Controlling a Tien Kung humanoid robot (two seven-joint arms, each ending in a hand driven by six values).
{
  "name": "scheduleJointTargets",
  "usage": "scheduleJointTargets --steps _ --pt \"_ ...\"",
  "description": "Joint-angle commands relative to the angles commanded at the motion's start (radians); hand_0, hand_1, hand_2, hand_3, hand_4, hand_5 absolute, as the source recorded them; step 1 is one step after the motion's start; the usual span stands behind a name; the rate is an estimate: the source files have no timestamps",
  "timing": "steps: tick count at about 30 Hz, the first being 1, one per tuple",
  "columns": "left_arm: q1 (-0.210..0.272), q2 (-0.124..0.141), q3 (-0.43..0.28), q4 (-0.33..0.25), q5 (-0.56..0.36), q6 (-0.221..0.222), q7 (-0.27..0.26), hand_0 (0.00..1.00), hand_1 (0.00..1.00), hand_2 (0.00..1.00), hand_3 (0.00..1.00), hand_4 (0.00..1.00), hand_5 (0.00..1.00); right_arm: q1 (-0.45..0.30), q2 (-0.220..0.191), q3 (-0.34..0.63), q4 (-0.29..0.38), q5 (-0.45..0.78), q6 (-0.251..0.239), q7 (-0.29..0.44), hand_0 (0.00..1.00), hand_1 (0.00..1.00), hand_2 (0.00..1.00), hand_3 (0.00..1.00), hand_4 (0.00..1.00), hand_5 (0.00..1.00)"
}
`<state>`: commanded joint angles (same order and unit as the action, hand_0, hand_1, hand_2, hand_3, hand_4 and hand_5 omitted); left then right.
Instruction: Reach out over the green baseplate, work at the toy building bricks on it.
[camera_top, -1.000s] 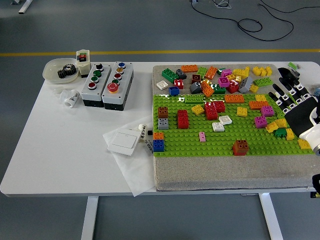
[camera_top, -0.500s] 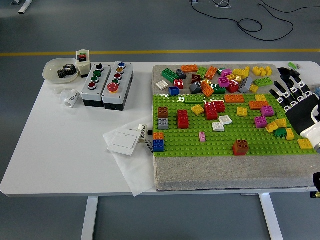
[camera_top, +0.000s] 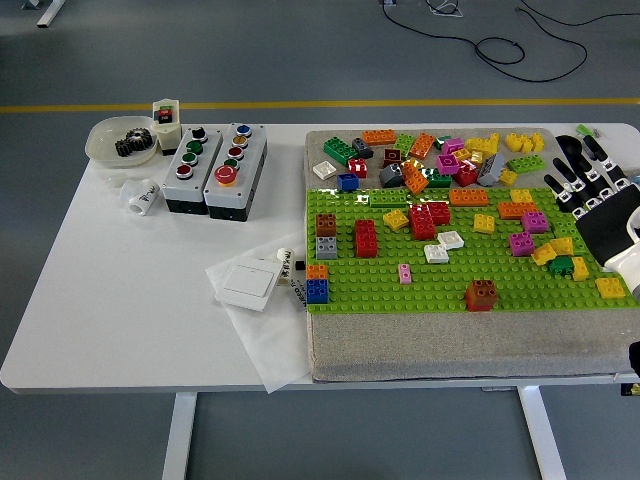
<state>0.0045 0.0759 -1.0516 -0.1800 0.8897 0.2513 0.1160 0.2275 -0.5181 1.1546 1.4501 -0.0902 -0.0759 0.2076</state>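
Note:
The green baseplate (camera_top: 400, 285) lies on a grey mat (camera_top: 450, 345) on the right half of the table. Many coloured bricks stand on it: a red block (camera_top: 366, 238), a brown one (camera_top: 481, 294), an orange-on-blue stack (camera_top: 317, 284), a magenta brick (camera_top: 521, 243). More loose bricks (camera_top: 430, 158) are heaped on the mat behind the plate. My right hand (camera_top: 585, 185) hovers at the plate's far right edge, fingers spread and pointing away, holding nothing. The left arm does not show.
Two button boxes (camera_top: 213, 168) stand left of the mat, with a bowl of gears (camera_top: 122, 142) to their left. A white switch plate (camera_top: 250, 284) rests on paper near the plate's left edge. Cables (camera_top: 500, 45) lie on the floor beyond.
My right hand has barely moved.

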Motion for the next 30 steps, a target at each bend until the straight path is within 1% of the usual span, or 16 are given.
scheduleJointTargets --steps 15,30 --pt "-0.001 0.000 0.000 0.000 -0.002 0.000 0.000 0.766 0.810 0.859 0.770 0.791 0.700 0.005 0.000 0.012 0.003 0.002 -0.020 0.015 0.885 0.813 0.853 0.869 0.998 0.978" --pt "0.004 -0.002 -0.007 0.000 0.008 0.001 0.003 0.766 0.810 0.859 0.771 0.793 0.700 0.005 -0.001 0.004 0.004 0.007 -0.021 0.018 0.881 0.813 0.852 0.868 0.998 0.977"
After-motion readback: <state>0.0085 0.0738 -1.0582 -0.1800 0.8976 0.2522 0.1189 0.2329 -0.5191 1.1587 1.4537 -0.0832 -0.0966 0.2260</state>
